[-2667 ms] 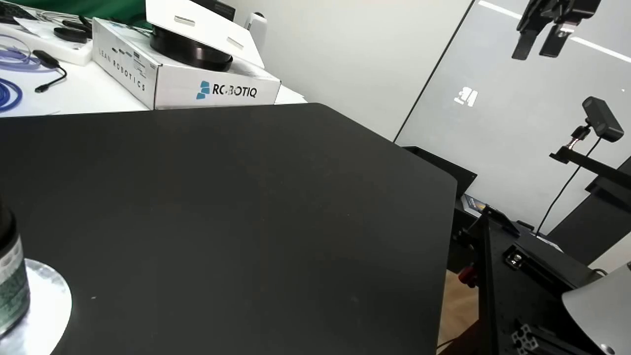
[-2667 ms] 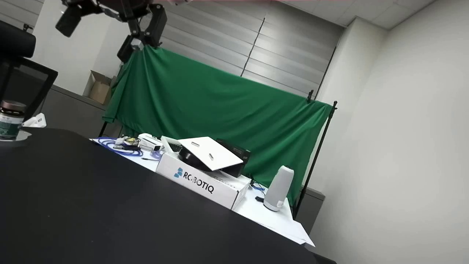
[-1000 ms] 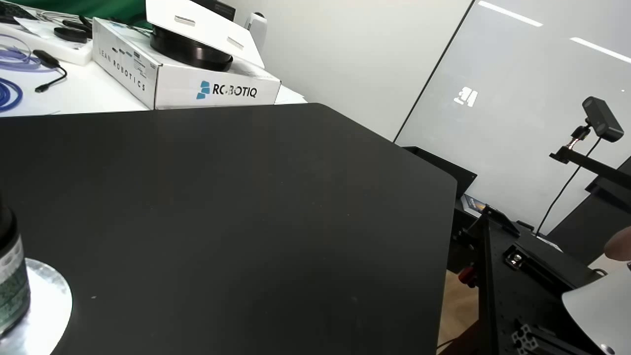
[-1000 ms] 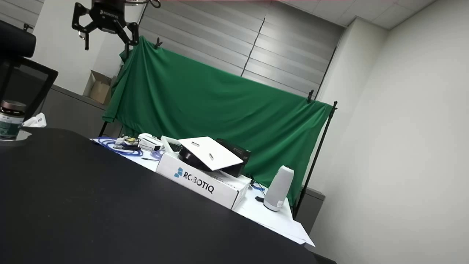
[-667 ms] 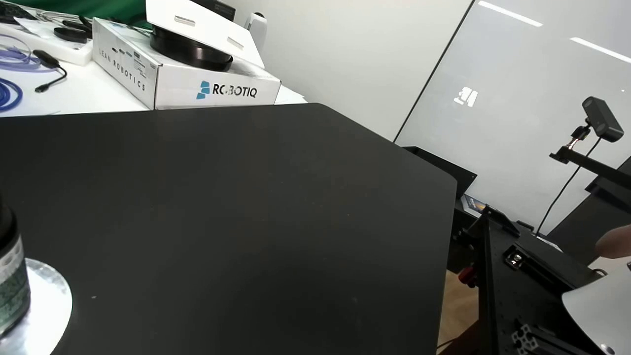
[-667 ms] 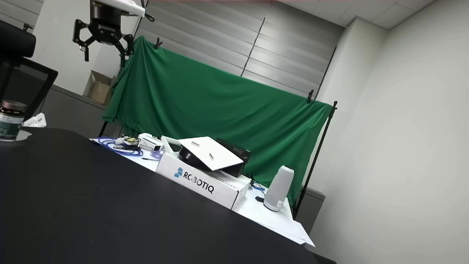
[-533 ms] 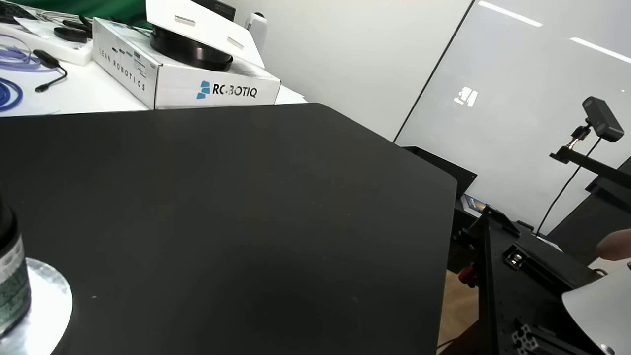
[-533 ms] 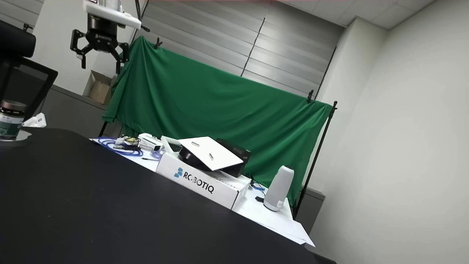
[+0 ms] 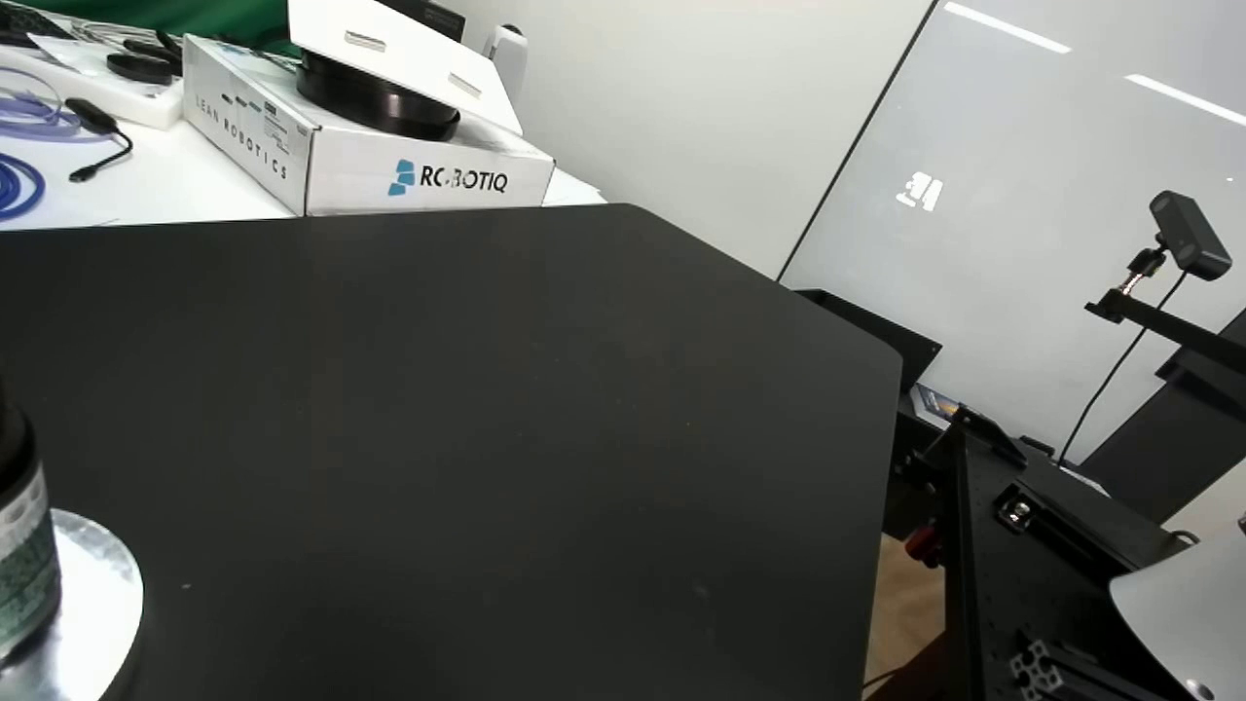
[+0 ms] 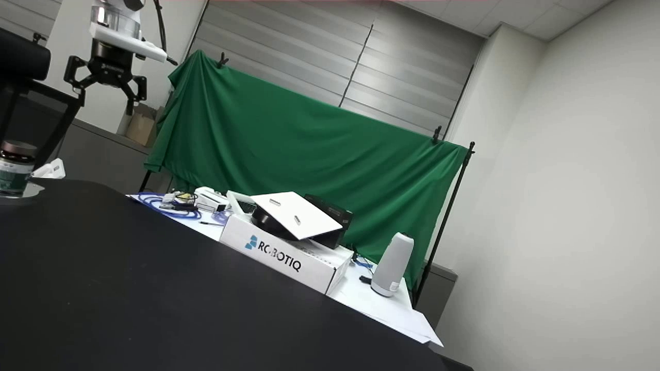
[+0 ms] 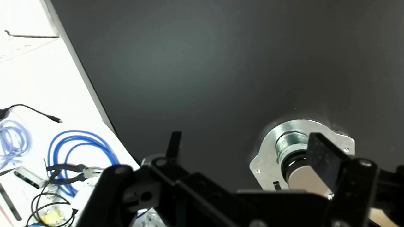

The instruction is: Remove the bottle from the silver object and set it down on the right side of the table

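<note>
Most of what lies nearest me is matte black tabletop [image 10: 170, 293]. On it rests a silver flange plate [image 11: 268, 154] with lugs, and on that a dark bottle [image 10: 16, 171] with a green-and-white label stands upright, wide cap uppermost. The plate looks like a plain pedestal, used perhaps so that lifting alone frees the bottle (though I can't see all around its base).

Above, and off to one side, hangs the Robotiq gripper [image 10: 105, 105], pointing down, its two fingers spread wide and gripping nothing; I'd guess they are held so to straddle the bottle. In the wrist view the bottle shows partly behind one fingertip rather than midway, so some sideways shift is probably wanted first.

Farther off, a white bench [image 9: 175, 195] bears a Robotiq-printed box [image 10: 278, 257], likely parked there out of the way, and behind it hangs a green cloth [image 10: 309, 170], presumably as a backdrop.

Against half a second ago, bottle and plate sit just where they sat; the gripper, in an exterior view, is lower and closer to the bottle, its fingers still spread.
</note>
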Robot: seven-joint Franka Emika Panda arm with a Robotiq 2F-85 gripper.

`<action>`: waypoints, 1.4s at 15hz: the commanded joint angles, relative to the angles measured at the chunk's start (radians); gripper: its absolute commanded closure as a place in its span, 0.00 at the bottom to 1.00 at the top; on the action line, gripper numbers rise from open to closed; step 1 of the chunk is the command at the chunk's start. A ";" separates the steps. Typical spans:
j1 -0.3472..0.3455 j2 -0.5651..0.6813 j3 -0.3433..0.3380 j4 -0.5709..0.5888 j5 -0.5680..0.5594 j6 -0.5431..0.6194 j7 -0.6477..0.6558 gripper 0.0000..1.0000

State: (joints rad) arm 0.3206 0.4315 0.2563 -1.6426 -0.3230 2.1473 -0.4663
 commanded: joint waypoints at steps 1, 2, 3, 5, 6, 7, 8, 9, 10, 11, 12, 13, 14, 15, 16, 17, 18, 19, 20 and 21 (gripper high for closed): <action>0.082 0.129 -0.002 0.199 -0.008 -0.172 0.105 0.00; 0.046 0.059 0.003 0.084 -0.001 -0.088 0.049 0.00; 0.060 0.077 0.004 0.105 -0.002 -0.102 0.055 0.00; 0.063 0.082 0.004 0.102 -0.002 -0.095 0.054 0.00; 0.058 0.081 0.003 0.102 -0.002 -0.095 0.052 0.00; 0.053 0.080 0.002 0.102 -0.001 -0.093 0.049 0.00; 0.051 0.080 0.002 0.102 -0.001 -0.092 0.048 0.00; 0.050 0.080 0.001 0.102 -0.001 -0.092 0.048 0.00; 0.050 0.080 0.002 0.102 -0.001 -0.092 0.048 0.00; 0.052 0.095 0.003 0.121 -0.004 -0.089 0.036 0.00; 0.057 0.117 0.000 0.140 -0.015 -0.065 0.033 0.00; 0.065 0.146 -0.003 0.166 -0.020 -0.052 0.038 0.00; 0.074 0.175 -0.006 0.190 -0.023 -0.044 0.044 0.00; 0.083 0.209 -0.006 0.220 -0.023 -0.040 0.049 0.00; 0.090 0.235 -0.007 0.241 -0.022 -0.033 0.049 0.00; 0.100 0.266 -0.009 0.269 -0.018 -0.035 0.056 0.00; 0.109 0.294 -0.011 0.295 -0.014 -0.042 0.061 0.00; 0.120 0.323 -0.015 0.323 -0.012 -0.057 0.071 0.00; 0.127 0.350 -0.015 0.351 -0.003 -0.074 0.074 0.00; 0.135 0.373 -0.015 0.377 0.004 -0.093 0.079 0.00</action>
State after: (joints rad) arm 0.4253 0.7180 0.2516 -1.3920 -0.3299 2.1208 -0.4193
